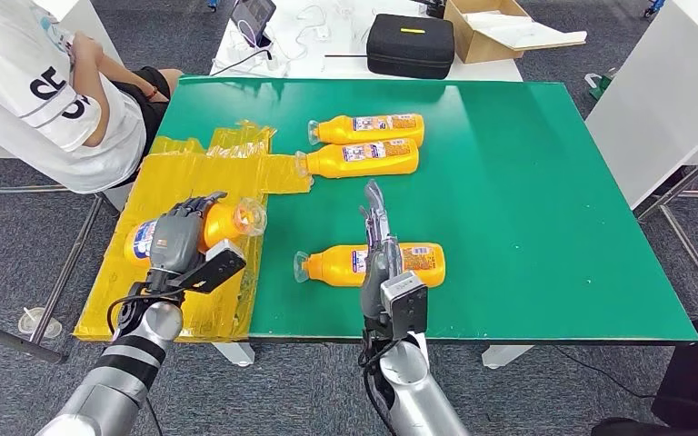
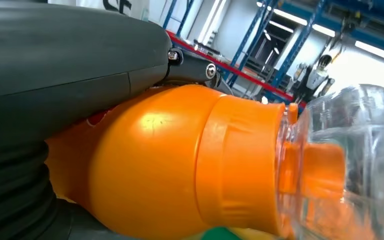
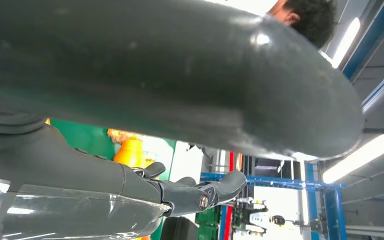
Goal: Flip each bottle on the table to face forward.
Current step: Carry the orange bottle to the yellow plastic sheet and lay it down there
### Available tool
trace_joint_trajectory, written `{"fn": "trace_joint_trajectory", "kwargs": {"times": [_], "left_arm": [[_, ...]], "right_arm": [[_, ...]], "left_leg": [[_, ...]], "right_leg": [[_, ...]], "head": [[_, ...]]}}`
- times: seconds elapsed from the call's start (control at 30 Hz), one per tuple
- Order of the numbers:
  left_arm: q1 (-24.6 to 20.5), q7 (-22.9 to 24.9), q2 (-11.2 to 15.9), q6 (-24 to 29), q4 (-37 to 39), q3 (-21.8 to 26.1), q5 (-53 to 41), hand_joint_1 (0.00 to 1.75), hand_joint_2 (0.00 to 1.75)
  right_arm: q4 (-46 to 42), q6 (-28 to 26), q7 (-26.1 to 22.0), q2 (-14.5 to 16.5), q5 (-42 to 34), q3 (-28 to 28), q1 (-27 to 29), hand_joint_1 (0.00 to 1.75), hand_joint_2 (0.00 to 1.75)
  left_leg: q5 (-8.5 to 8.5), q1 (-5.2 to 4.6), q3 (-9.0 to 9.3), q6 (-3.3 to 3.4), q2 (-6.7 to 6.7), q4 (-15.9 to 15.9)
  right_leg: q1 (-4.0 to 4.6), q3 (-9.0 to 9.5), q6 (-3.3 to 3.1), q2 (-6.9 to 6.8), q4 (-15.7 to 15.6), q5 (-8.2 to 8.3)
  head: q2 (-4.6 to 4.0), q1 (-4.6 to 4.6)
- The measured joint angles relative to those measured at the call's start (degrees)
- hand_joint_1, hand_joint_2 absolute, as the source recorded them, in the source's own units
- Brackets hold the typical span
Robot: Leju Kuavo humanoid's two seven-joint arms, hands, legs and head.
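Several orange bottles with clear caps lie on their sides on the green table [image 1: 554,200]. Two lie side by side at the back, one [image 1: 368,129] behind the other [image 1: 359,159], caps to the left. A third bottle [image 1: 418,262] lies near the front edge. My right hand [image 1: 377,241] stands over it, fingers straight [image 3: 190,192] and holding nothing. My left hand [image 1: 180,238] grips a fourth bottle [image 1: 223,224] over the yellow sheet, cap [image 1: 250,216] pointing right. Close up, the left wrist view has that bottle [image 2: 180,165], its cap [image 2: 350,165] and my thumb [image 2: 70,65] pressed on it.
A yellow taped sheet [image 1: 200,163] covers the table's left end. A person [image 1: 45,91] sits at the back left. Behind the table, a white table carries a black case [image 1: 410,44] and a cardboard box [image 1: 500,27]. The table's right half is bare green.
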Motion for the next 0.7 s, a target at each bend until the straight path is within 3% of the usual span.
{"fn": "trace_joint_trajectory", "kwargs": {"times": [0.37, 0.7], "left_arm": [[-2.0, 3.7, 3.59, -0.76, 7.92, -2.79, -5.68, 1.75, 1.75], [-3.02, 6.09, 5.11, 0.6, 11.03, -4.33, -10.07, 1.75, 1.75]], "right_arm": [[-0.14, 1.01, 0.02, 0.06, -0.59, 0.68, 0.01, 0.0, 0.0], [-0.29, 1.54, 0.06, 0.15, -0.81, 0.86, 0.02, 0.0, 0.0]], "left_leg": [[0.0, 0.0, 0.0, 0.0, 0.07, 0.0], [0.0, 0.0, 0.0, 0.0, 0.07, 0.0]], "right_leg": [[0.0, -0.01, 0.0, 0.0, 0.0, 0.0], [0.0, -0.01, 0.0, 0.0, 0.0, 0.0]], "head": [[-0.01, -0.01], [-0.01, 0.0]]}}
